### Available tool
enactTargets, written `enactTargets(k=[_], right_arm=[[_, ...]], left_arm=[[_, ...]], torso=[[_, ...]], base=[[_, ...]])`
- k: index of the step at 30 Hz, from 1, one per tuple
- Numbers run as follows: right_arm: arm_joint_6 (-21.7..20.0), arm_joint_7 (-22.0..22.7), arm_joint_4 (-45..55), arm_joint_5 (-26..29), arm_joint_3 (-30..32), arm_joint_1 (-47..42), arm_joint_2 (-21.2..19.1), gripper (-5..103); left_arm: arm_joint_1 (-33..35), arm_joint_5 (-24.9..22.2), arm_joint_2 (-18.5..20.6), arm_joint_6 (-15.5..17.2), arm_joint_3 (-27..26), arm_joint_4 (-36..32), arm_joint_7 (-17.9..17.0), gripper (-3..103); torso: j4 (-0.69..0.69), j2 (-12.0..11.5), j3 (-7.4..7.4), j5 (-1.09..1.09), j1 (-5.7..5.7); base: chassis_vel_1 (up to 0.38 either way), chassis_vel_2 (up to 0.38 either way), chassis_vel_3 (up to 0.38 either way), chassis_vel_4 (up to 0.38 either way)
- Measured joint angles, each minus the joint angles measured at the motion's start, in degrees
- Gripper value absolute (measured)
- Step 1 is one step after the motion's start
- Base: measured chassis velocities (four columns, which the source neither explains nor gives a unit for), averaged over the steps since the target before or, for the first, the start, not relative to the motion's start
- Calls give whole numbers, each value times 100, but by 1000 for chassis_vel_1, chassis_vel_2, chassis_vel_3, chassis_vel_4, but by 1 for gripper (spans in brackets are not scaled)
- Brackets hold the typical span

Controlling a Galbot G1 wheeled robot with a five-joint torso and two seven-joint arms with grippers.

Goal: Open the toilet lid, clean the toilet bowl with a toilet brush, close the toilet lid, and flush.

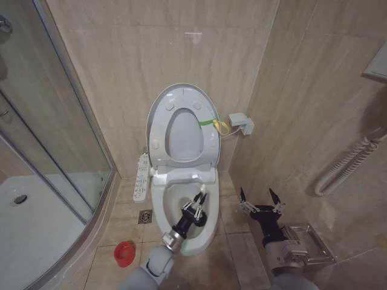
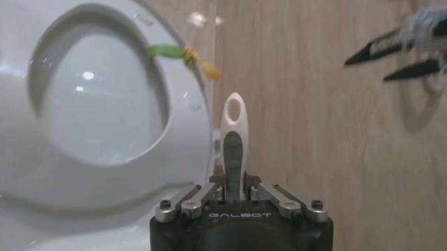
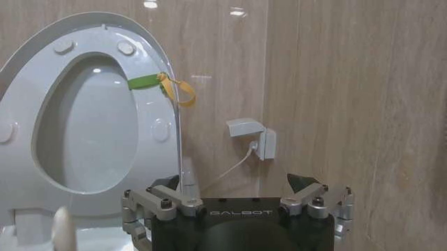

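Tiled bathroom corner: left tool (image 1: 198, 203) clenched on toilet brush (image 1: 201, 194), right tool (image 1: 259, 197) released.

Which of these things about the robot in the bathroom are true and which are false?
1. The big white oval plastic toilet lid is shut. False: it stands raised against the wall with the seat.
2. The left hand holds the slim white stick toilet brush over the white ceramic toilet bowl. True.
3. The right hand holds a sponge. False: it is open and holds nothing, beside the bowl.
4. The small round red cup holder sits on the floor tiles. True.
5. A green and yellow band hangs at the lid's edge. True.
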Motion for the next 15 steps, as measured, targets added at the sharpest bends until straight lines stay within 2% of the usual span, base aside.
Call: enactTargets(k=[5, 15], right_arm=[[0, 0, 0, 0, 0, 0, 0, 100], [0, 0, 0, 0, 0, 0, 0, 100]], left_arm=[[-87, 93, -59, -273, -224, 651, 141, 17], [-161, 90, -98, -277, -207, 611, 132, 17]], torso=[[0, 0, 0, -1, 0], [-1, 0, 0, 0, 0]], base=[[0, 0, 0, 0], [0, 0, 0, 0]])
